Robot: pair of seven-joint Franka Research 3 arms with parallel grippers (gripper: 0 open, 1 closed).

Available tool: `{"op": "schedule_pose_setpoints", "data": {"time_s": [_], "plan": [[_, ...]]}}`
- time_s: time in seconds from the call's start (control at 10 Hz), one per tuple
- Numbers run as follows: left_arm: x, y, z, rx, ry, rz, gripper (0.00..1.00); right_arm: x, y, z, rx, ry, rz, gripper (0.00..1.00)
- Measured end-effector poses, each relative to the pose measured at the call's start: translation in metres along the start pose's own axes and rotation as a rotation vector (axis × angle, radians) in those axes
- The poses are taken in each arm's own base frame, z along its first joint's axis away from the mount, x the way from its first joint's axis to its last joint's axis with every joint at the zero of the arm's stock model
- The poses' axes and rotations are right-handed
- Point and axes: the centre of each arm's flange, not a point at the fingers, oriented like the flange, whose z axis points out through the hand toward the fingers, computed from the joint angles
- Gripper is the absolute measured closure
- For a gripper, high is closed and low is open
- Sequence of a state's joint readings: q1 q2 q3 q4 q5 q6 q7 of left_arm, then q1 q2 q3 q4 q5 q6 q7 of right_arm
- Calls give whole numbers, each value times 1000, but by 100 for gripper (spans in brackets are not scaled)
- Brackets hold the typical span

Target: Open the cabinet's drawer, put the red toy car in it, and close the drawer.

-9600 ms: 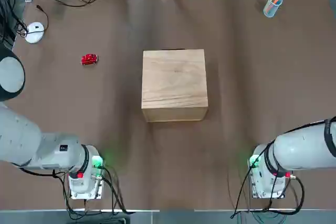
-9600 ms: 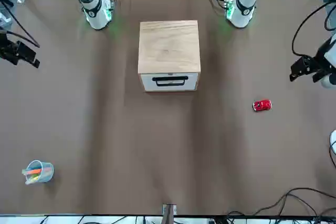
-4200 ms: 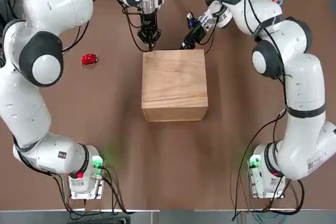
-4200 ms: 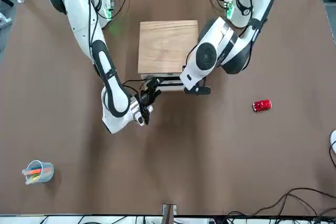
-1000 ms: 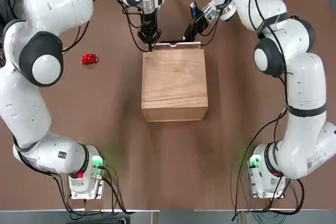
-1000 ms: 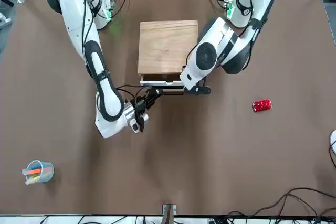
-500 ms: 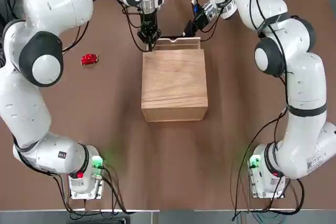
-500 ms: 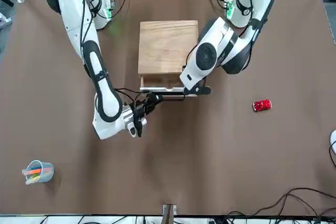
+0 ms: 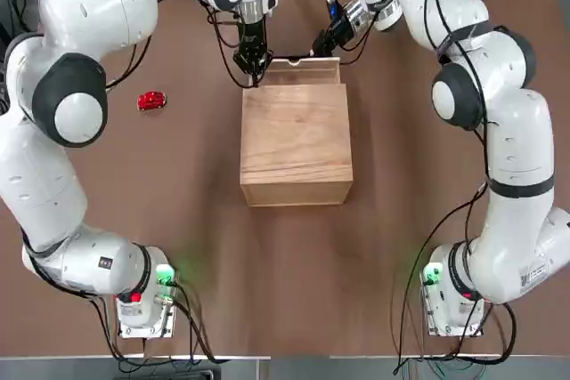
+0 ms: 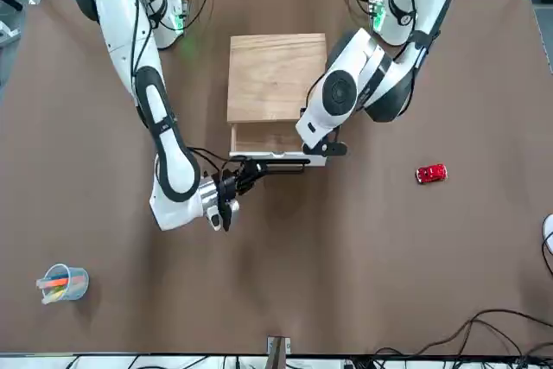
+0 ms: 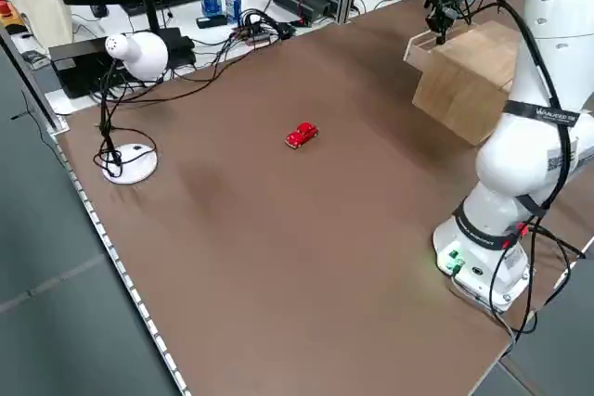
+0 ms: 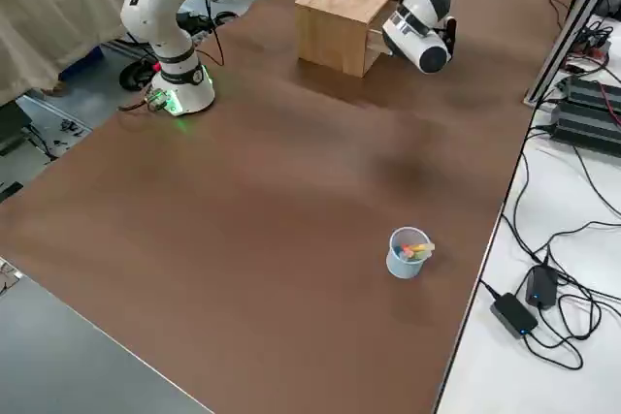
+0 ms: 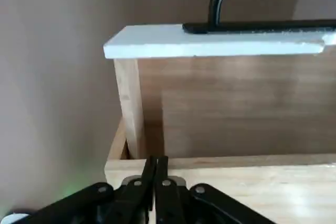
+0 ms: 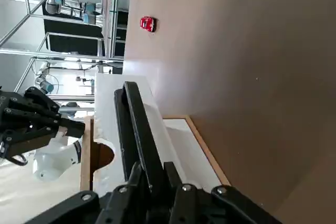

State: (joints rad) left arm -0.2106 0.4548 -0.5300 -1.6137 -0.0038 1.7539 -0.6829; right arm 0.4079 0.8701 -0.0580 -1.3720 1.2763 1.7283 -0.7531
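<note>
Top view is showing the drawer (image 9: 303, 67) sliding farther out of the cabinet (image 9: 296, 144) than it was a second ago, when only a thin strip of it was peeking past the far face; now the bare wood bottom is showing. The right hand (image 10: 244, 174) is gripping the dark handle (image 14: 137, 132), its fingers clamped narrowly around the bar in the right wrist view, and it is pulling away from the cabinet. The left hand (image 9: 253, 68) is sitting fully pinched shut, holding nothing, and is pressing down at the cabinet's top far corner just beside the drawer's side wall, apparently bracing the box so it is not dragging along; it is not moving.

This looks like the opening step nearing its end: the gap is probably getting wide enough for a small toy, though a little more travel would be making the drop easier.

The car (image 9: 151, 101) is lying on the table (image 9: 401, 175) well apart from the cabinet, on the left arm's side, untouched. Nothing is lying between it and the drawer. A cup of pens (image 10: 63, 283) and a desk lamp (image 11: 136, 54) are standing off near the table's edges, clear of the work. The left arm itself is hanging over the drawer's corner and may be crowding the drop.
</note>
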Motion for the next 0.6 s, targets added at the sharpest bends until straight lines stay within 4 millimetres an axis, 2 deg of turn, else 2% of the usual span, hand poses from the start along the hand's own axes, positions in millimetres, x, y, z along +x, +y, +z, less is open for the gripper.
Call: {"op": "schedule_pose_setpoints", "data": {"time_s": [0.6], "plan": [[0, 0, 0, 0, 0, 0, 94, 7, 1, -5, -26, 54, 16, 79]]}}
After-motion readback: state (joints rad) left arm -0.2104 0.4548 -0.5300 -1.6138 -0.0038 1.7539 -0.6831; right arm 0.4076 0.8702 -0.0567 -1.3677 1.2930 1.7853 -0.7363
